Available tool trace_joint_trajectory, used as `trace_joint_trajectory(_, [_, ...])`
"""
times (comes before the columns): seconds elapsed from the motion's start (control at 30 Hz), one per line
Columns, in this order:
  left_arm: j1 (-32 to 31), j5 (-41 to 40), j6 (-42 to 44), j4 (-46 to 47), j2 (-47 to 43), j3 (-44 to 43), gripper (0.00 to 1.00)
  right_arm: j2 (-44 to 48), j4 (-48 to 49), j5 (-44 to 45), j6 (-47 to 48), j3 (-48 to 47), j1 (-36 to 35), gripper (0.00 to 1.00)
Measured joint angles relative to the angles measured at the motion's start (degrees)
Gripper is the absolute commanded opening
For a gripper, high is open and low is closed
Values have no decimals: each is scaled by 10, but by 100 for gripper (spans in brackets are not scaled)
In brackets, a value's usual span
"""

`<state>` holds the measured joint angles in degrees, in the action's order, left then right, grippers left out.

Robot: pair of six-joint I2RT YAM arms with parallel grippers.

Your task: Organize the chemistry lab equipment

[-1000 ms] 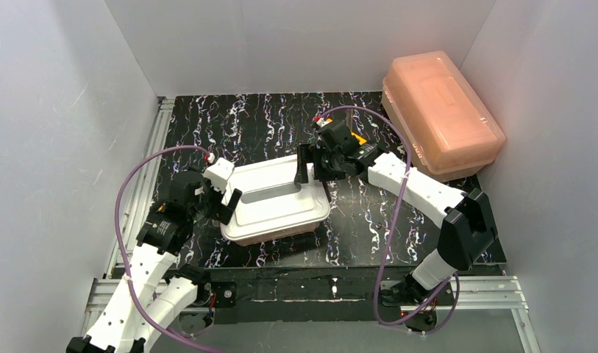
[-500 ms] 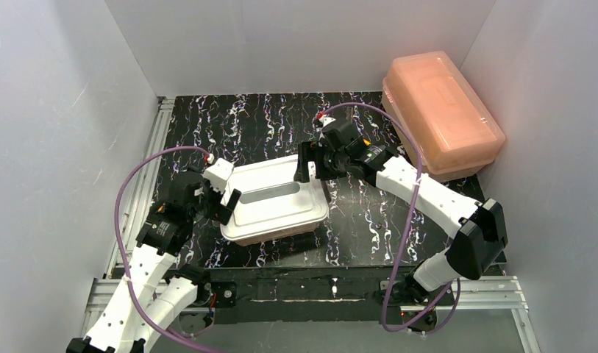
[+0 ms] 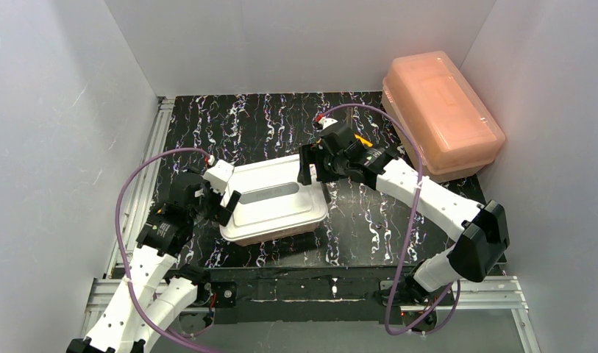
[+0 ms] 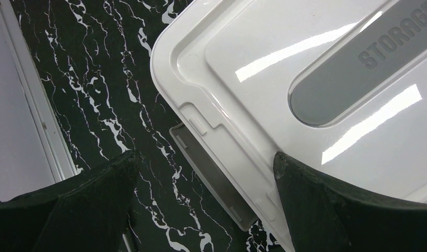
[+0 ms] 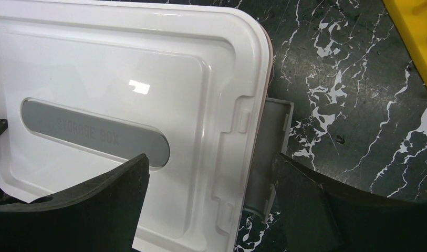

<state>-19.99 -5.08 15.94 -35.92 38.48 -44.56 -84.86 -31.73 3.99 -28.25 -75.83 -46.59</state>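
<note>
Of the chemistry lab equipment only a corner of the yellow tube rack [image 5: 418, 31] shows, beside the right arm [image 3: 362, 138]. A white lid [image 3: 273, 198] with a grey handle strip [image 5: 95, 134] lies on a box in the middle. My left gripper [image 3: 223, 202] is open at the lid's left end, its fingers either side of the grey latch [image 4: 214, 178]. My right gripper [image 3: 312, 168] is open at the lid's right end. It straddles the rim and the grey latch [image 5: 266, 152], whose outer face the right finger [image 5: 326, 205] is close against.
Two stacked pink tubs [image 3: 443, 110] stand at the back right against the wall. White walls close in the table on three sides. A metal rail [image 4: 22, 105] runs along the black marbled tabletop's left edge.
The right arm's elbow has swung outward to the right and its jaws have narrowed slightly around the lid's edge. The left arm has stayed put.
</note>
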Motion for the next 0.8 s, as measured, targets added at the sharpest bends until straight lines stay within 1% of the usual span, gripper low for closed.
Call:
trace_joint_trajectory(0.1, [0, -1, 0, 0, 0, 0, 98, 5, 0, 9, 3, 0, 0, 91])
trace_joint_trajectory(0.23, [0, 0, -3, 0, 6, -4, 98, 12, 1, 17, 11, 0, 0, 86])
trace_joint_trajectory(0.4, [0, 6, -12, -5, 27, -37, 98, 20, 6, 24, 8, 6, 0, 81])
trace_joint_trajectory(0.57, [0, 13, -14, -1, 31, -56, 98, 54, 13, 49, -1, 58, 4, 79])
trace_joint_trajectory(0.67, [0, 17, -12, -1, 31, -56, 98, 76, 15, 58, -3, 99, 18, 78])
trace_joint_trajectory(0.8, [0, 22, -6, 0, 39, -59, 98, 87, 24, 63, -6, 129, 35, 78])
